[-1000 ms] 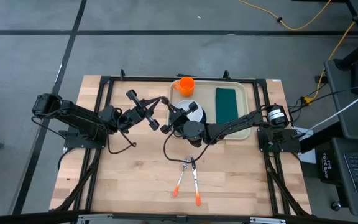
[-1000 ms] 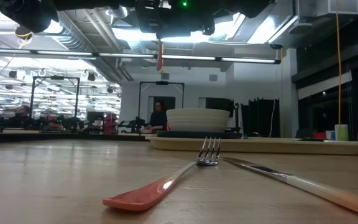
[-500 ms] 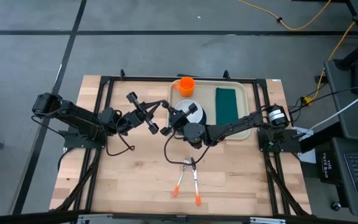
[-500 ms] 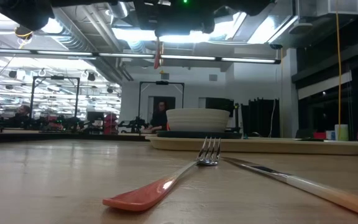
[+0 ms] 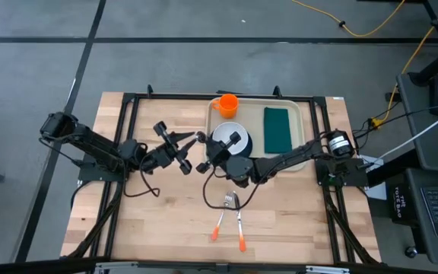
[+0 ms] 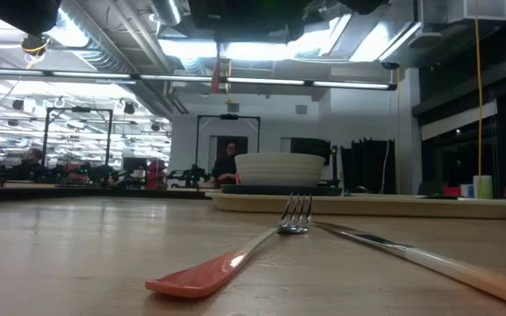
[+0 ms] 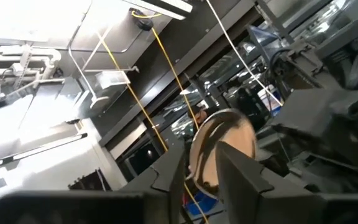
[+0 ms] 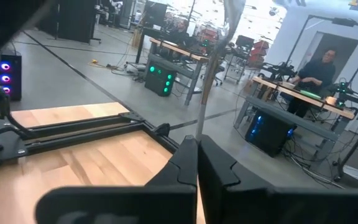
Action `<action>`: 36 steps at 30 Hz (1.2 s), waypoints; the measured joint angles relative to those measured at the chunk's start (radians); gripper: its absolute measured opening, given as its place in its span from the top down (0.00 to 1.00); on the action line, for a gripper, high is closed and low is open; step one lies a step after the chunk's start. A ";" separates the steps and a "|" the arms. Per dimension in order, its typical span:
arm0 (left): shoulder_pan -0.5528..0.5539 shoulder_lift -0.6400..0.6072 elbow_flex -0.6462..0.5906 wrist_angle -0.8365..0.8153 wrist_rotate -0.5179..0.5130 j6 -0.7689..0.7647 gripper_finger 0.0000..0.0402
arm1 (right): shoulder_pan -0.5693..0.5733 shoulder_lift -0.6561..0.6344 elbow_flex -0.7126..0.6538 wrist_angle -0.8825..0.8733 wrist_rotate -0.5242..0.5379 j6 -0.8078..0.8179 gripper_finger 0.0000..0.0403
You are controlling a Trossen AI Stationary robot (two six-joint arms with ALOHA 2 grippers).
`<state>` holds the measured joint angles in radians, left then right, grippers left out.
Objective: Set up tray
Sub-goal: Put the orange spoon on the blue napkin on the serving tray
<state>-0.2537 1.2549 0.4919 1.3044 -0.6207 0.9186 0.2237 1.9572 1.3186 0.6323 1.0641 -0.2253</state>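
Note:
A spoon (image 8: 207, 81) stands upright above the table's middle, metal bowl (image 7: 222, 149) up and orange handle (image 6: 220, 77) hanging down. My right gripper (image 8: 197, 146) is shut on it, just left of the beige tray (image 5: 254, 114). Facing it from the left, my left gripper (image 7: 201, 174) is open; the spoon's bowl shows in the gap between its fingers, and I cannot tell whether they touch it. In the high view the two grippers (image 5: 191, 146) (image 5: 207, 152) nearly meet. My right gripper pinches the spoon's thin metal shaft (image 8: 199, 127) between its two shut fingers. The fingers come level from the table's right side and lie across the shaft. The spoon is lifted clear and upright, bowl above the fingers, orange handle hanging below them.
On the tray stand an orange cup (image 5: 227, 103), a white bowl (image 5: 230, 137) on a dark plate, and a dark green napkin (image 5: 278, 128). A fork (image 5: 223, 217) and a knife (image 5: 239, 228) with orange handles lie on the wood nearer the front edge.
Both grippers have shifted a little toward the table's near edge, staying close together. The spoon has gone with them, still upright.

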 joint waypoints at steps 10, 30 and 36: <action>-0.099 0.000 0.000 0.000 -0.160 0.084 0.64 | 0.051 -0.032 0.000 -0.005 0.025 -0.037 1.00; -0.150 -0.008 -0.135 -0.129 -0.253 -0.101 0.67 | 0.039 -0.343 0.000 -0.983 -0.120 0.556 1.00; -0.067 -0.008 -0.136 -0.386 -0.105 -0.319 0.69 | -0.004 -0.399 0.000 -1.250 -0.189 0.746 1.00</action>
<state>-0.3208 1.2465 0.3557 0.9181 -0.7262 0.5996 0.2196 1.5581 1.3186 -0.6175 0.8750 0.5204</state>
